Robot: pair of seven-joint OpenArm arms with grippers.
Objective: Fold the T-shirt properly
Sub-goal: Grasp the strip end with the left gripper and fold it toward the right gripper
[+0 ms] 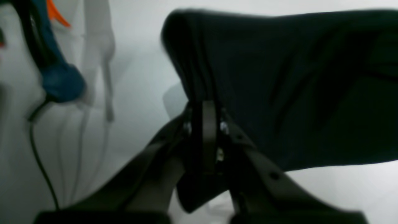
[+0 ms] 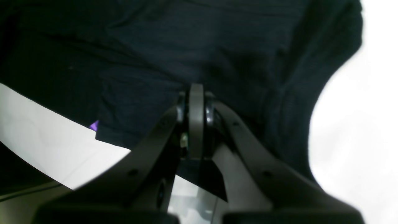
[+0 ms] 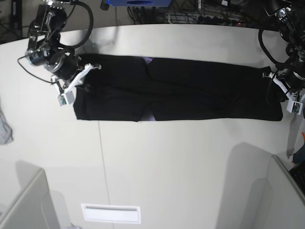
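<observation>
Surface: pale table [image 3: 157, 157], broad bare stretch on the near side.
My left hand [image 1: 205, 107]: clenched on the T-shirt [image 3: 176, 90] at its end edge.
My right hand [image 2: 196, 93]: shut and empty above the opposite end.
T-shirt: long black band lying flat between my hands, across the far half.
</observation>
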